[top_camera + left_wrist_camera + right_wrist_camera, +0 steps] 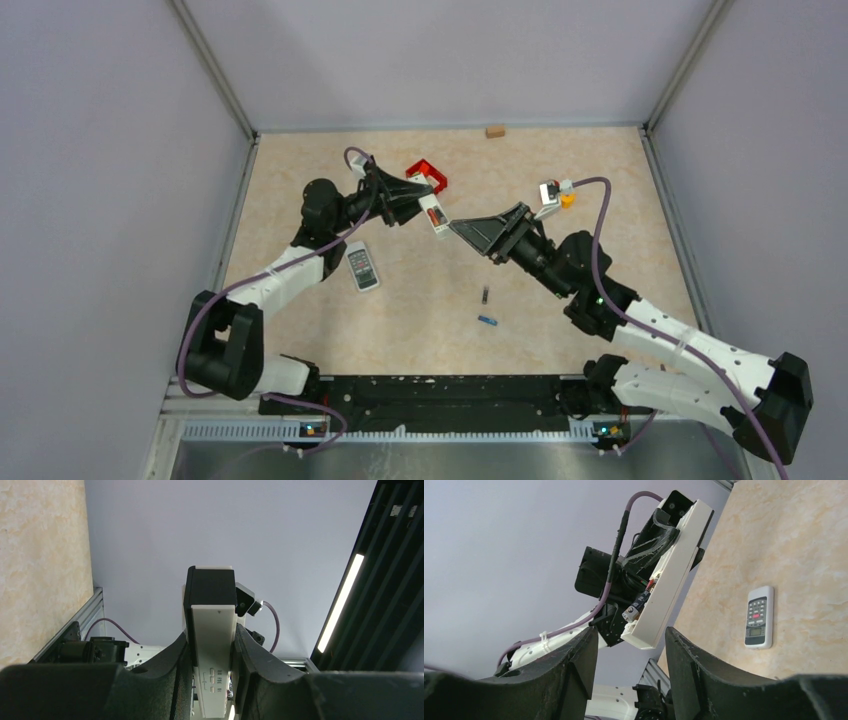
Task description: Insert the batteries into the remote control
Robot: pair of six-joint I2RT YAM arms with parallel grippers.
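My left gripper [422, 204] is shut on a white remote [436, 216] and holds it above the table with its open battery compartment facing up. In the left wrist view the remote [214, 630] stands clamped between the fingers. A dark-and-grey battery [636, 608] lies in the compartment, with a red-and-black one [436, 214] beside it. My right gripper [468, 230] is open and empty, its tips just short of the remote's [671, 570] lower end. A dark battery [486, 294] and a blue battery [487, 320] lie on the table.
A second remote with a grey face [362, 266] lies on the table under the left arm and also shows in the right wrist view [759, 616]. A red bracket [428, 174], a wooden block [495, 130] and a yellow-orange piece [555, 192] lie toward the back.
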